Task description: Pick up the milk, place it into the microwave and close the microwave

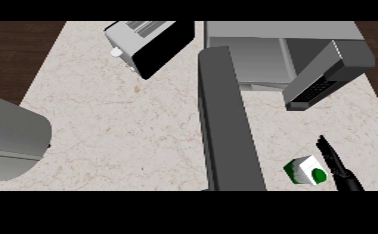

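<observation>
Right hand (338, 165) fingers straight, seemingly touching milk (306, 170) near counter (111, 128) edge

My counter, seen from above

My pale marble counter (111, 128) carries a toaster (148, 43) by its far edge, the open microwave (258, 48) at the far right corner, and the milk (306, 170) near its right edge.

**Surface finishes, head view**

Table (111, 123): pale stone look, marble-type veining, matt. Beyond its edge, dark wood-grain floor (29, 43). Microwave (251, 48): grey, matt, metal-like; its open door (229, 128) dark grey, smooth. Toaster (151, 45): light metallic body, glossy black side panel. Milk (306, 170): white carton, paper-like, green print and green cap, smooth. Right hand (336, 163): black, smooth, slight sheen, plastic-like.
</observation>
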You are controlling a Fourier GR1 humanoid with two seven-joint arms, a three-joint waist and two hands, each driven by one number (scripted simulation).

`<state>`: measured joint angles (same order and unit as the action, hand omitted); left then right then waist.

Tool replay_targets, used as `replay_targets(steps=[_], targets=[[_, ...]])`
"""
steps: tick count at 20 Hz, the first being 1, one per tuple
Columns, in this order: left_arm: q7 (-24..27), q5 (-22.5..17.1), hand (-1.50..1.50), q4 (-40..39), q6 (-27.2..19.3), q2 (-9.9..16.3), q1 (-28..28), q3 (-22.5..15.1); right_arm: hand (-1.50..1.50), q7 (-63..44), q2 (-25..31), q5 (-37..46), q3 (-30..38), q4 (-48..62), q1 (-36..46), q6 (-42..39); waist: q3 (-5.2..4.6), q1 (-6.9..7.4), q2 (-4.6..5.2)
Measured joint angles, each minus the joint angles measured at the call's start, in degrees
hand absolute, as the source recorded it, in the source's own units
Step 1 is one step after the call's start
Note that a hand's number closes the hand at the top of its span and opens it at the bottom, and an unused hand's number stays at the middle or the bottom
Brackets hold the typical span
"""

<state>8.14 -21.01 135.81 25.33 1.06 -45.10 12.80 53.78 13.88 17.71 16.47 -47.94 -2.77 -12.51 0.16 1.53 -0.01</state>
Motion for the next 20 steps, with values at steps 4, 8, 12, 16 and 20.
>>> replay_targets(steps=[4,8,12,16,20], targets=[[0.08,-0.61,-1.50,0.00,0.53,-0.29,-0.79,-0.28,-1.50,2.21,0.18,0.08,-0.12,6.75,3.46,1.01,0.04,0.03,0.04],[1.42,-1.20,-1.50,-0.20,1.65,-0.48,-2.35,-0.43,-1.50,2.82,0.93,-0.80,-0.05,12.22,7.30,0.74,0.07,0.31,0.05],[2.32,-1.86,-1.50,-0.47,2.96,-0.53,-3.33,0.00,1.50,3.64,0.48,-2.11,-0.08,15.70,9.27,0.55,-0.06,0.22,-0.02],[2.29,-2.25,-1.50,-0.56,2.91,-0.42,-3.41,-0.48,1.50,4.25,1.12,-1.87,-1.15,18.56,11.87,0.50,-0.32,0.18,-0.01],[2.69,-2.70,-1.50,-0.66,3.64,-0.33,-3.94,-0.09,1.50,5.35,0.54,-1.78,-2.12,19.74,13.38,1.18,-0.33,0.17,-0.03]])
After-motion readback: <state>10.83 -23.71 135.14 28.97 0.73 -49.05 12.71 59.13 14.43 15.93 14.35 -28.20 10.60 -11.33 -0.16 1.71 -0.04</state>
